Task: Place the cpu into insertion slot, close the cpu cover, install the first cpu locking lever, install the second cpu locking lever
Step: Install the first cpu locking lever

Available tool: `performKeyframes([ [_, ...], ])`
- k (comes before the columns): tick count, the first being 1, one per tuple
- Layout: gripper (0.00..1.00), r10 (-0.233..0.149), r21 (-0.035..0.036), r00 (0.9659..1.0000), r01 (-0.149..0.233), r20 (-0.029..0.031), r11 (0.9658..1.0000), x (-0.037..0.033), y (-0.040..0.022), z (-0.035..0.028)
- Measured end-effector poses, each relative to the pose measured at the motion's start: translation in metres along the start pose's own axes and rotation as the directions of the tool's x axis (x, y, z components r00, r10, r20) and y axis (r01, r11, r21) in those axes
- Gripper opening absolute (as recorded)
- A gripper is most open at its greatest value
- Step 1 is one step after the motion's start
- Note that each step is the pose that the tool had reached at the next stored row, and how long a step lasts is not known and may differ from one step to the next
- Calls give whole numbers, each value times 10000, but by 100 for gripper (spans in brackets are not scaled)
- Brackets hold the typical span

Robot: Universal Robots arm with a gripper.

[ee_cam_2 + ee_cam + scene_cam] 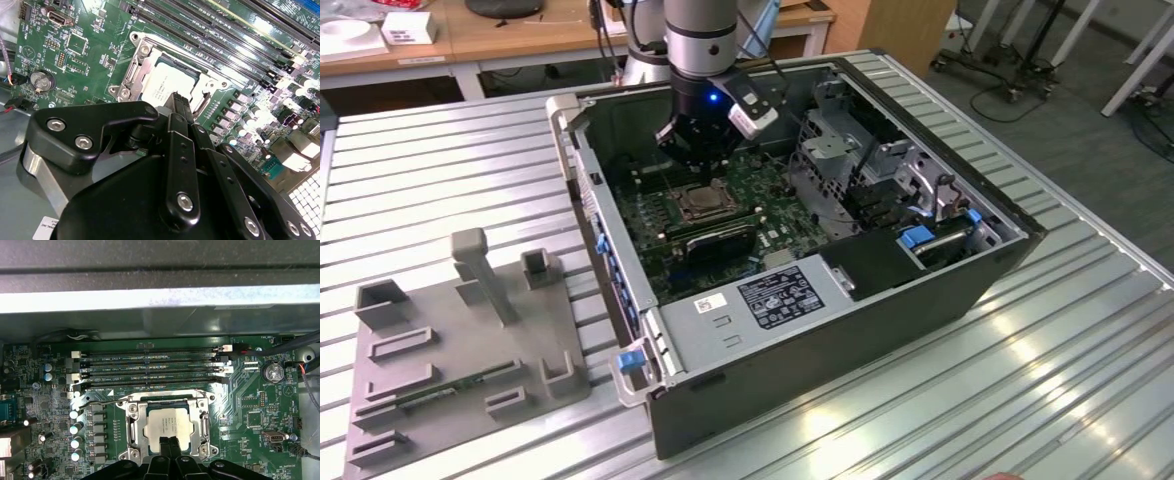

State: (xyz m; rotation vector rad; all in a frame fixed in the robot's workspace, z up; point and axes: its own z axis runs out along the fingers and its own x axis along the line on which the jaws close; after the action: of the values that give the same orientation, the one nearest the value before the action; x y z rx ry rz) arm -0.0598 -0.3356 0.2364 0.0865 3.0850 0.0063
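Your gripper (699, 178) is down inside the open computer case (921, 300), which lies on its side on the ribbed metal table (454, 150). In both wrist views the two fingers are closed against each other, with nothing visible between them. Their tips (169, 441) rest at the edge of the chip (167, 424).

The chip lies flat in its socket (700, 205) on the green board (250, 405), pale metal face up. You also see it in the second wrist view (161, 82), just past the fingertips (180, 99).

The silvery cover frame (167, 401) lies flat around the chip, which shows through the frame's square window. You cannot tell from these views whether the frame is latched. A thin metal lever (100, 402) reaches out from one corner of the socket across the board.

The long black memory slots (150, 365) run just beside the socket. A round coin battery (272, 372) sits further along the board. On the exterior view's left, a grey holder tray (454, 330) stands on the table, close beside the case.
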Motion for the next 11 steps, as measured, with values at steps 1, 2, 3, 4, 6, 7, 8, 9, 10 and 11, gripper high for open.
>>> performKeyframes([
  [1, 10, 0, 0, 10000, 0, 0, 10000, 0, 0, 0],
  [2, 10, 0, 0, 10000, 0, 0, 10000, 0, 0, 0],
  [3, 10, 0, 0, 10000, 0, 0, 10000, 0, 0, 0],
  [4, 10, 1, 0, 10000, -1, 0, 10000, 3, 0, 0],
  [6, 10, 1, 0, 10000, -1, 0, 10000, 13, -1, -1],
  [7, 10, 1, 0, 10000, -1, 1, 10000, 20, -1, -1],
  [8, 10, 1, 0, 10000, -1, 0, 10000, 31, -2, -2],
  [9, 10, 0, 0, 10000, 0, 2, 10000, 43, -3, -2],
  [10, 10, 0, 1, 10000, 0, 3, 10000, 57, -3, -3],
  [11, 10, 0, -1, 10000, 0, 9, 10000, 75, -4, -4],
])
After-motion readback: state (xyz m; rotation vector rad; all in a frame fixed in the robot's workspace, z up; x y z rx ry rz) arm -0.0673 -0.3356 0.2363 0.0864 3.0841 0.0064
